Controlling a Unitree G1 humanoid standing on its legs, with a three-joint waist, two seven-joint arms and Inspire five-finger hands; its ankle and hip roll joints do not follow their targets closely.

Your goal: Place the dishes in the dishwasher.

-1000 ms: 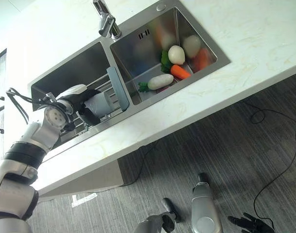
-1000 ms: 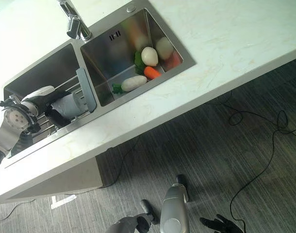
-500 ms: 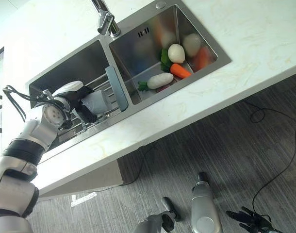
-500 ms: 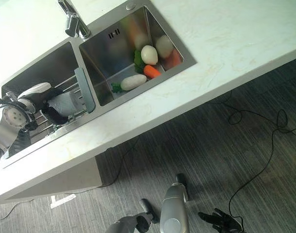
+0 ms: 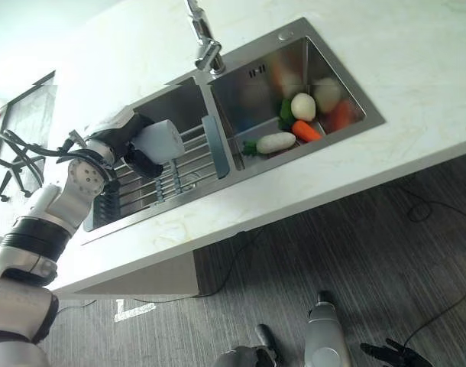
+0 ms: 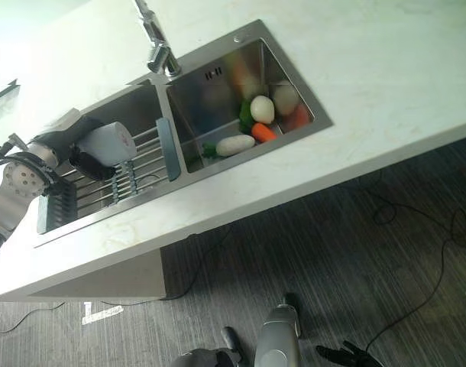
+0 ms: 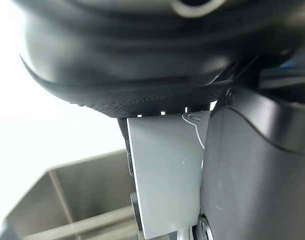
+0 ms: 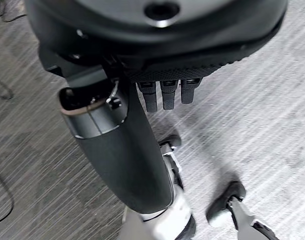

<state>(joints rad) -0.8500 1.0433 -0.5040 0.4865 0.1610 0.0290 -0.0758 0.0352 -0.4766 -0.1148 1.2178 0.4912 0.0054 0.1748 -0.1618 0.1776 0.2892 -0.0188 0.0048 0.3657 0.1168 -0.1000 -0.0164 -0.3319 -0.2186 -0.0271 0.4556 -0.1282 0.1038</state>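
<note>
My left hand (image 5: 117,139) is shut on a white cup (image 5: 161,140), which lies on its side in my grip above the wire rack (image 5: 153,189) in the sink's left basin (image 5: 183,95). In the left wrist view the cup (image 7: 167,175) sits pressed between my thumb and palm. The rack's own grey-blue end piece stands at its right end, a little apart from the cup. My right hand (image 5: 393,353) hangs low by the floor, open and holding nothing, its fingers (image 8: 165,92) straight.
The right basin holds toy vegetables: a white radish (image 5: 276,142), a carrot (image 5: 305,131) and a pale egg-shaped piece (image 5: 302,106). A faucet (image 5: 205,34) stands behind the divider. A pale marble counter (image 5: 309,195) surrounds the sink, with dark floor (image 5: 386,267) below.
My left hand has lifted the cup up off the rack and away from its end piece. The camera has also shifted, moving the whole sink rightward in view.
</note>
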